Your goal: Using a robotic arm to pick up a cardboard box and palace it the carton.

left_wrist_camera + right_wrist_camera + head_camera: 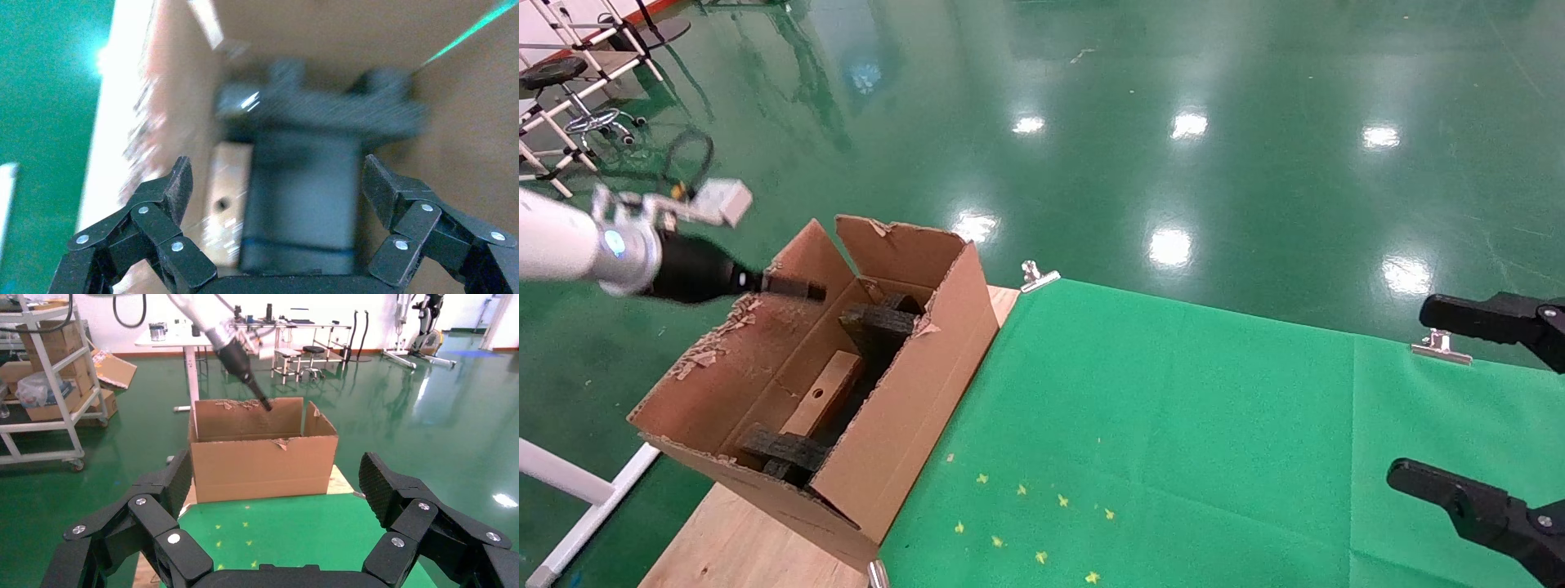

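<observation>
The carton (911,392) stands at the table's left end, with ragged flaps and dark foam blocks (878,322) inside. The cardboard box (821,396), brown with a round hole, lies on the carton's floor between the foam blocks. My left gripper (793,287), on the white robotic arm (560,245), is above the carton's far left wall, open and empty. In the left wrist view the left gripper (275,174) looks down at the box (223,196) and a dark foam block (300,202). My right gripper (1410,392) is open and empty at the table's right edge.
A green cloth (1173,425) covers the table, held by metal clips (1038,276). Bare wood (740,547) shows under the carton. The right wrist view shows the carton (263,465) across the cloth, the left arm (235,355) over it, and shelves and tables beyond.
</observation>
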Controlling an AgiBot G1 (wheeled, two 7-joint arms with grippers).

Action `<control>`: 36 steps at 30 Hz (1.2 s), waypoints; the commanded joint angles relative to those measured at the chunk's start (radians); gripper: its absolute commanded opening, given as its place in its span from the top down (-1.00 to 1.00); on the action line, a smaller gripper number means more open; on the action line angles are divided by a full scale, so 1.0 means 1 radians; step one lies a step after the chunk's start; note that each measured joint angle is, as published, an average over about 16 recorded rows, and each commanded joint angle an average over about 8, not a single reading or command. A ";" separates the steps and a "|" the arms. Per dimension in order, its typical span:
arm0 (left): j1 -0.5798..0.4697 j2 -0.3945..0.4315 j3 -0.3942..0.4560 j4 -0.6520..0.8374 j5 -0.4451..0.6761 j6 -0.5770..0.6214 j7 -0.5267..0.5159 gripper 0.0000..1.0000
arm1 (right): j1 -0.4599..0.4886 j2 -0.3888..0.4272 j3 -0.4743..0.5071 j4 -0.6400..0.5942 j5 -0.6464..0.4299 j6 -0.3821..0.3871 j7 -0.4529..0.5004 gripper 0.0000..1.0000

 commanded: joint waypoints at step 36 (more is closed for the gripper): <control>0.054 -0.099 -0.270 -0.394 -0.267 0.331 -0.001 -1.00 | 0.000 0.000 0.000 0.000 0.000 0.000 0.000 -1.00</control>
